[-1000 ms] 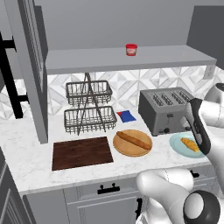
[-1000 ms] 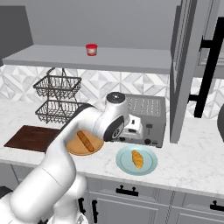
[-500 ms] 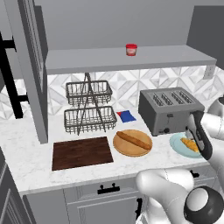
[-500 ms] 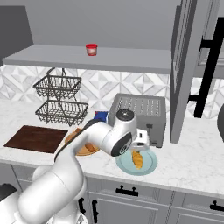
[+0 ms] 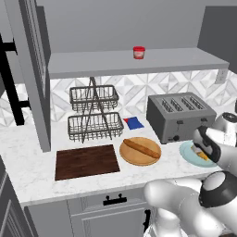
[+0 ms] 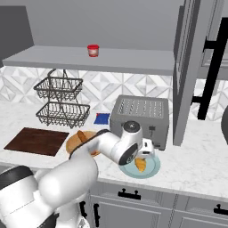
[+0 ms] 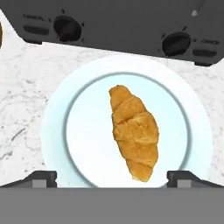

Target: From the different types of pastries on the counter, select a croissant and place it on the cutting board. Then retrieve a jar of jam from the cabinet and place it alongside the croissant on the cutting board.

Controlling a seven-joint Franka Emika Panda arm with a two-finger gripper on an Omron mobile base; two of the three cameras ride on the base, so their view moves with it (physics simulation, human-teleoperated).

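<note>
The croissant (image 7: 133, 132) lies on a pale plate (image 7: 52, 131) on the table (image 5: 32, 180), just in front of the toaster (image 5: 180, 115). The cutting board (image 5: 85, 161) sits well to the toaster's left, bare and likely waiting for it. Beside the toaster, nearer the board, a round board (image 5: 140, 151) carries a long roll (image 5: 141, 148). The jar of jam (image 5: 138, 52) stands on the cabinet (image 5: 139, 62) shelf above the toaster. The pincer (image 7: 112, 177) hangs released over the plate, fingertips (image 7: 41, 177) straddling the croissant, apparently lined up to grasp. The hand view gives this alignment; the base views give the layout.
</note>
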